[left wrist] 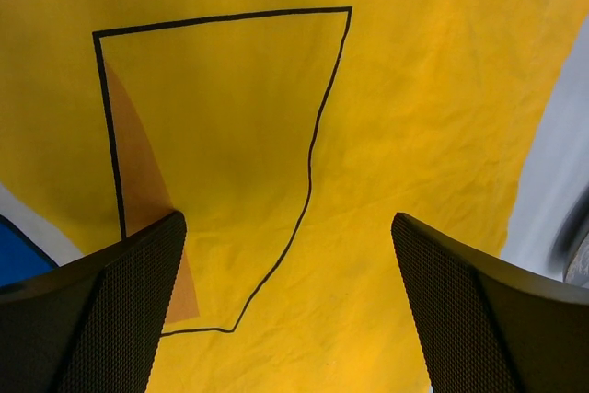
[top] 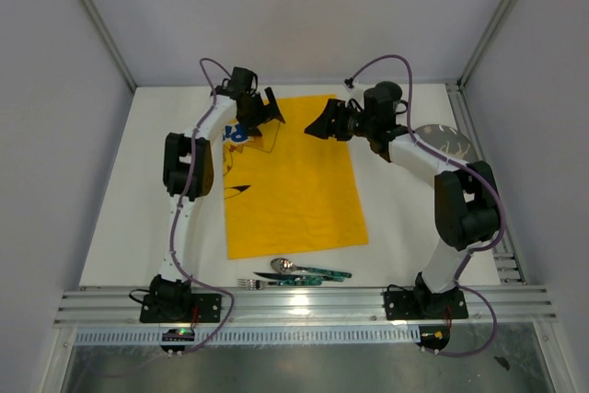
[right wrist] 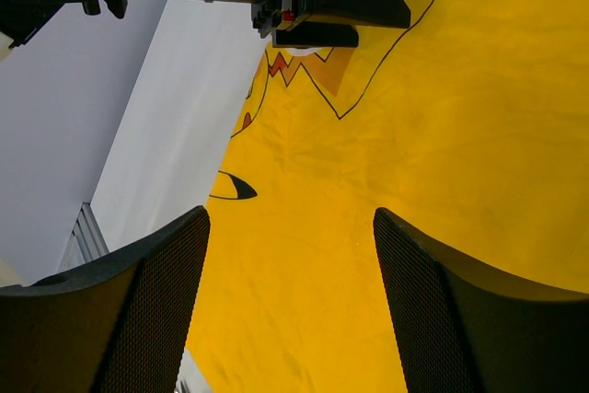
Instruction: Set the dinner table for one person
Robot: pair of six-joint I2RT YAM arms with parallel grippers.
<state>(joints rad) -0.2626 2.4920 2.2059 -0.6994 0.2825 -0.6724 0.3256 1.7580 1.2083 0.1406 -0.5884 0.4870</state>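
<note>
**Jaws spread on both arms over the cloth's far end, with the cutlery behind them at the near edge**

My surface (top: 138, 218) is the white top filling the cell. A yellow printed cloth (top: 294, 181) lies flat down its middle, with its long axis running from the far edge to the near edge. The left jaws and right jaws both hang wide apart above the cloth's far end, facing each other and pinching nothing. Each wrist view shows only yellow fabric between the pads.

I judge that the coming move turns on the cutlery. A spoon (top: 282, 265), what looks like a knife (top: 308, 275) and a fork (top: 248, 283) lie off the cloth beside the near edge, between the two arm bases. Their long axes run left to right along that edge. They sit well behind both jaws, at the opposite end of the cloth. Neither arm looks clearly nearer, though the fork lies more to the left.

A plate (top: 453, 140) rests toward the far right corner, half hidden under the right arm (top: 465, 204), so I cannot tell whether anything sits on it. The cutlery pieces crowd together, and I cannot make out which ones touch.
</note>
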